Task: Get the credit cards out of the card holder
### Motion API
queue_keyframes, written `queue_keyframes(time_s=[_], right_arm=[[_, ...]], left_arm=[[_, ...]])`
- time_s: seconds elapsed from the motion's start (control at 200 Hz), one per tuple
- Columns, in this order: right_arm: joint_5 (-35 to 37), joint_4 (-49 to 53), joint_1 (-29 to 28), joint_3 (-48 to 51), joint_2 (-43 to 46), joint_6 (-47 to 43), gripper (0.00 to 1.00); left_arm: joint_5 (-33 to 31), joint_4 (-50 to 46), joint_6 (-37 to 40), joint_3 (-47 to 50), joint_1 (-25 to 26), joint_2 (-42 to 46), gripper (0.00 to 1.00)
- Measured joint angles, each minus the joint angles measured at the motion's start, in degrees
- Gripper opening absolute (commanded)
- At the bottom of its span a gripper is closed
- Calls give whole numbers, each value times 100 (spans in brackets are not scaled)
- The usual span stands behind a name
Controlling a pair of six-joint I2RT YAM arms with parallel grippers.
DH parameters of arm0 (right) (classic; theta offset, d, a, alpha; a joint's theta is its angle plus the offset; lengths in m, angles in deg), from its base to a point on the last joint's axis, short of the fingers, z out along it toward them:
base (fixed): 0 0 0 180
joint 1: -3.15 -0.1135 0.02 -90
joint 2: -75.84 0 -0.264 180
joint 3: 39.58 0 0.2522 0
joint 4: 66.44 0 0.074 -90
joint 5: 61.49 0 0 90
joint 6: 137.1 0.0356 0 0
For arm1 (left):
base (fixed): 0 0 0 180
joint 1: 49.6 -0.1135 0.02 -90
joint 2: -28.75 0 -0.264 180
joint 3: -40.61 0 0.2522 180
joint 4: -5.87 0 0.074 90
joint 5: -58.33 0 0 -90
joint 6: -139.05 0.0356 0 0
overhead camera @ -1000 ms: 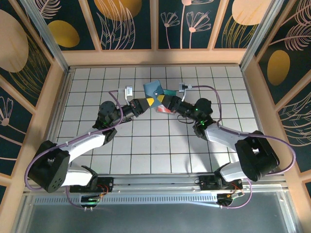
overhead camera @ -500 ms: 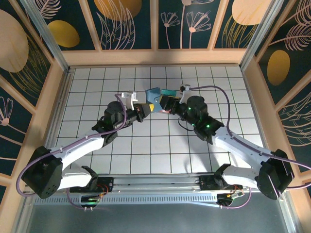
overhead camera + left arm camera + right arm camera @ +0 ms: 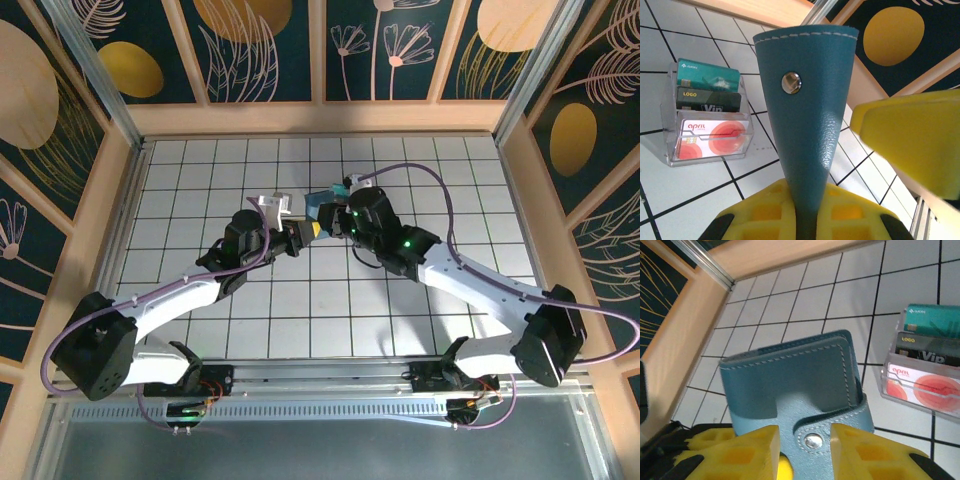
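Note:
The card holder (image 3: 810,110) is a slate-blue fold wallet with a metal snap, held upright above the tiles. My left gripper (image 3: 807,210) is shut on its lower edge. In the right wrist view the card holder (image 3: 790,375) faces the camera. My right gripper (image 3: 805,440) is open, one yellow finger on each side of the snap tab. From above, both grippers meet at the card holder (image 3: 322,203). The credit cards stand in a clear tiered stand on the floor: a teal one (image 3: 707,76), a dark one (image 3: 707,100) and a white one with red circles (image 3: 712,139).
The clear stand (image 3: 887,385) sits on the white tiled floor close behind the wallet. A wooden rail (image 3: 320,118) bounds the far side, and wooden side walls (image 3: 110,220) close in left and right. Open tiles lie in front of the arms.
My right gripper has turned and opened a little at the wallet's snap flap. My left gripper has kept hold of the wallet and moved down a little.

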Motion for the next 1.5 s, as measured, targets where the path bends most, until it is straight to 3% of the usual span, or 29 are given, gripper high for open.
queue_keyframes(time_s=[0.806, 1.496], right_arm=[[-109, 468, 0, -485, -542, -2, 36], [-271, 382, 39, -485, -621, 107, 22]], left_arm=[[-55, 48, 63, 55, -13, -22, 0], [-247, 407, 83, 380, -11, 138, 0]])
